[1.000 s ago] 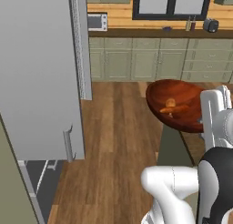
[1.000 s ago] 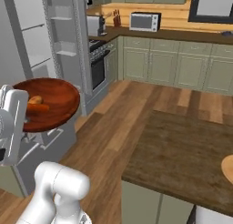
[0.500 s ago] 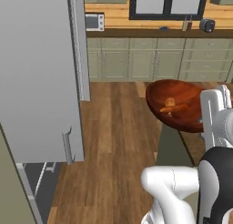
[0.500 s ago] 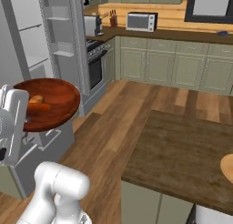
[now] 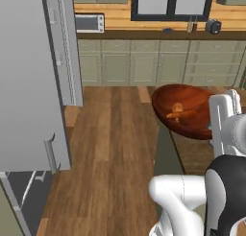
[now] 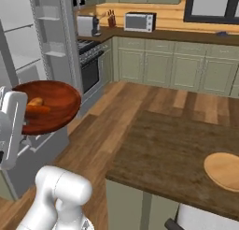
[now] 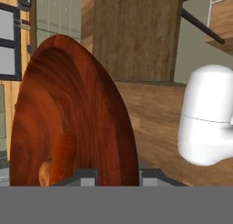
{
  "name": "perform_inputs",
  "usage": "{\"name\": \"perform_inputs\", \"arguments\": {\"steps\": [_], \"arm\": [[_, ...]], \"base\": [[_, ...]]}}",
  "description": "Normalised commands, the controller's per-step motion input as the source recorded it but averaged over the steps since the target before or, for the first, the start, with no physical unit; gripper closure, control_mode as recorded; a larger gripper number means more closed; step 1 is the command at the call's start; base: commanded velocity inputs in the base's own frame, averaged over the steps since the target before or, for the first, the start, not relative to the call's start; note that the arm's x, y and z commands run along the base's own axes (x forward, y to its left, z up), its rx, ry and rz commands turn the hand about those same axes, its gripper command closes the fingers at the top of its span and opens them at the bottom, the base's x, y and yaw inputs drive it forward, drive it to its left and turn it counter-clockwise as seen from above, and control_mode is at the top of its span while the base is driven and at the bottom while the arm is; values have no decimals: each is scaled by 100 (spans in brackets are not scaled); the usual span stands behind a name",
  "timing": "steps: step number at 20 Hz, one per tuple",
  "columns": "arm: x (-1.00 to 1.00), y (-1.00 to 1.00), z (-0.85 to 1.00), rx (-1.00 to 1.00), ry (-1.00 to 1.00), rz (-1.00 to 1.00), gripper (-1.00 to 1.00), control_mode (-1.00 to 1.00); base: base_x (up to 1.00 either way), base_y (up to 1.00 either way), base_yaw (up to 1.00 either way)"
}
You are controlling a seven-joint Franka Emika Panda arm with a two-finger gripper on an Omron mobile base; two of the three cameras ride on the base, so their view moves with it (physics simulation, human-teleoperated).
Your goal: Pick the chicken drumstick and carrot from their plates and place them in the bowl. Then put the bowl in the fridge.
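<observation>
Reddish-brown wood fills my eyes: the bowl sits right in front of my claw, and my two fingers are clamped on its rim, one on each side. I am holding the bowl up in the air, off the bench, just past the bench's edge and over the wooden floor.

Inside the bowl lie the carrot and the drumstick, close together. From my hand I see the carrot standing long and orange, with the pale drumstick beside it low in the bowl. From the other side, both lie near the bowl's middle.

One tan plate rests on the bench near its far right edge, bare.

The grey fridge stands tall, well apart from the bowl, with its door swung open.
</observation>
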Motion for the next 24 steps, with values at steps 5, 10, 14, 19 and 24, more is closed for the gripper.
{"name": "perform_inputs", "arguments": {"steps": [5,10,14,19,24], "arm": [[0,0,0,0,0,0,100,100],[0,0,0,0,0,0,100,100],[0,0,0,0,0,0,100,100],[0,0,0,0,0,0,100,100],[0,0,0,0,0,0,100,100]], "base": [[46,-16,-2],[90,90,0],[0,100,0],[28,73,0],[53,-42,8]]}}
